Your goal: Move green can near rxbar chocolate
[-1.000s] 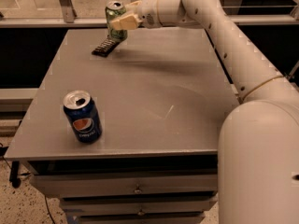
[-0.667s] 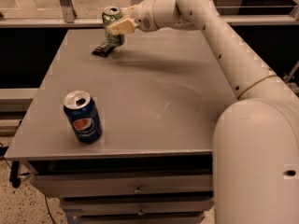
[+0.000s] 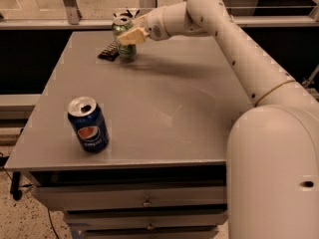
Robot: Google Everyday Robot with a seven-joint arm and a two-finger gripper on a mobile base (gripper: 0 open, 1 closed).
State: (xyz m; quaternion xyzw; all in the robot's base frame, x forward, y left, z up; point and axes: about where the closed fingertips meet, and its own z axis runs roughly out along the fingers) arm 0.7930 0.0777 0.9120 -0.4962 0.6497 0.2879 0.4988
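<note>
The green can (image 3: 123, 40), pale green with a silver top, is near the back of the grey table (image 3: 164, 108), left of centre, upright, with its base at or just above the tabletop. My gripper (image 3: 129, 34) reaches in from the right and is shut on the can's upper part, one tan finger (image 3: 133, 36) across its front. The rxbar chocolate (image 3: 108, 50), a flat black bar, lies just left of the can, almost touching it.
A blue Pepsi can (image 3: 88, 124) stands upright near the table's front left corner. My white arm (image 3: 234, 49) spans the table's right side. Drawers (image 3: 144, 201) sit under the front edge. A railing runs behind the table.
My gripper has lowered the green can from above the bar down to the tabletop level, right beside the bar. The Pepsi can has not moved.
</note>
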